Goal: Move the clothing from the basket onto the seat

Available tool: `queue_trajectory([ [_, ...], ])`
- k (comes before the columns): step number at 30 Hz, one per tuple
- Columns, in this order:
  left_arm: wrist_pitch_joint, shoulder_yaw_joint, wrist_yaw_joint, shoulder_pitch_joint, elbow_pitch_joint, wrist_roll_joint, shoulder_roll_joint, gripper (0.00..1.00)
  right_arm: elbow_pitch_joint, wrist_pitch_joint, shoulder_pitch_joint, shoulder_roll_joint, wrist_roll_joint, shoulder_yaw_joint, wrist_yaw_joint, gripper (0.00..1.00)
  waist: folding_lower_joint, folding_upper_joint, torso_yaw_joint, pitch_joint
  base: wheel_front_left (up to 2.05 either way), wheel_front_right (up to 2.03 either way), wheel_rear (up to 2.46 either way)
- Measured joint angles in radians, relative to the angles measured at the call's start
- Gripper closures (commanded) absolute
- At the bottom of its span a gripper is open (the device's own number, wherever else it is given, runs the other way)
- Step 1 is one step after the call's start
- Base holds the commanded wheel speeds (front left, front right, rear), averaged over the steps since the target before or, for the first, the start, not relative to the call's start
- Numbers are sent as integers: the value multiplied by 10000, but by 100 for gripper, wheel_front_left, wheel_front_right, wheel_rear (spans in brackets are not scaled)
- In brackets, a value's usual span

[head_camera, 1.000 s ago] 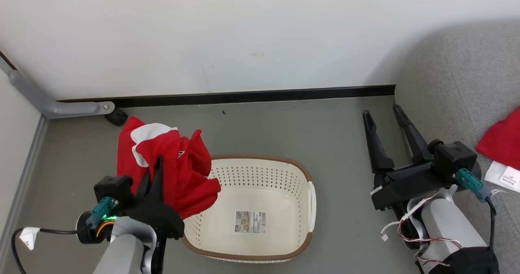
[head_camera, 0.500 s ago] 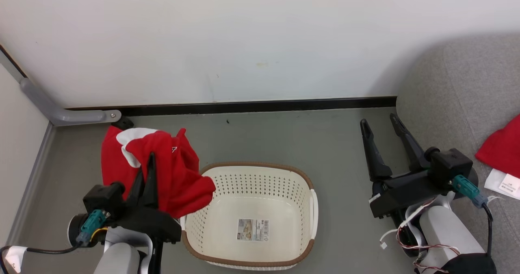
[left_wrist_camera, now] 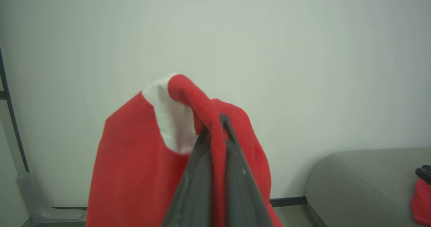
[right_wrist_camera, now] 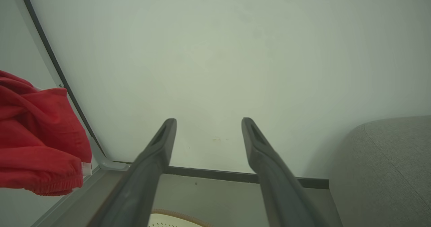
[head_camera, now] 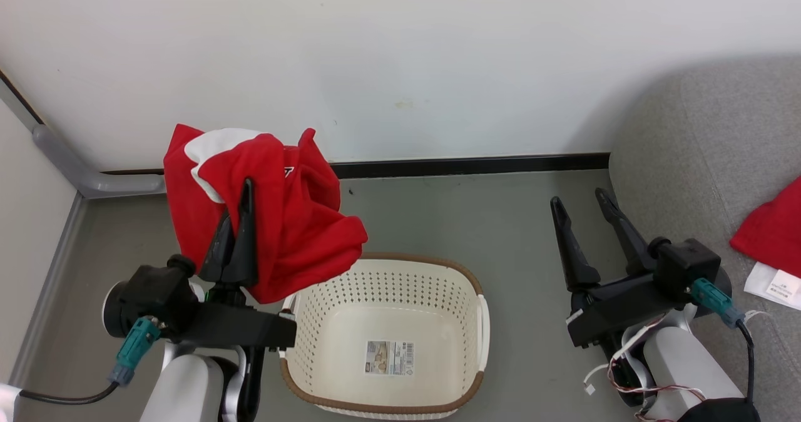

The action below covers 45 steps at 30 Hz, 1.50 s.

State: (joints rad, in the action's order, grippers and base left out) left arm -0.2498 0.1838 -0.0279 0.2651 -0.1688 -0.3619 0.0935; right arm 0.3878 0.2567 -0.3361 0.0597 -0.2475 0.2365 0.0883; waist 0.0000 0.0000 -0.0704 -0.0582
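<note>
1 red garment [head_camera: 300, 234] hangs clamped in left gripper [head_camera: 245, 187]; right gripper [head_camera: 577, 196] gapes wide, empty.

Grey floor [head_camera: 438, 215] — cream basket [head_camera: 410, 258] on it, grey sofa [head_camera: 688, 159] — red garment [head_camera: 773, 228] atop

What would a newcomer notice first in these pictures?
First, the red garment with a white panel, gripped high by the shut left gripper, beside the cream basket. Next, the open right gripper beside the grey sofa, where a second red garment lies.
</note>
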Motion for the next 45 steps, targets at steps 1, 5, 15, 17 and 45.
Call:
queue_trajectory([
  [1,0,23,-2,-52,199,36,-10,100,31,0,0,0,0,0,0,0,0,0,-1,8,0,0,0],
  [5,0,123,-59,-93,842,140,-17,100,104,0,21,0,-2,44,0,0,0,0,-14,48,0,0,0],
  [15,-2,416,-272,-329,1808,201,-69,100,311,-2,71,-8,-90,217,2,0,0,0,-78,153,0,0,0],
  [17,-2,564,-353,-333,2017,199,-96,100,324,-2,99,-8,-90,236,2,0,0,0,-90,165,0,0,0],
  [45,-2,836,-426,-486,2740,215,-234,100,-445,-2,-259,-4,-186,848,15,0,0,0,-77,28,0,0,0],
])
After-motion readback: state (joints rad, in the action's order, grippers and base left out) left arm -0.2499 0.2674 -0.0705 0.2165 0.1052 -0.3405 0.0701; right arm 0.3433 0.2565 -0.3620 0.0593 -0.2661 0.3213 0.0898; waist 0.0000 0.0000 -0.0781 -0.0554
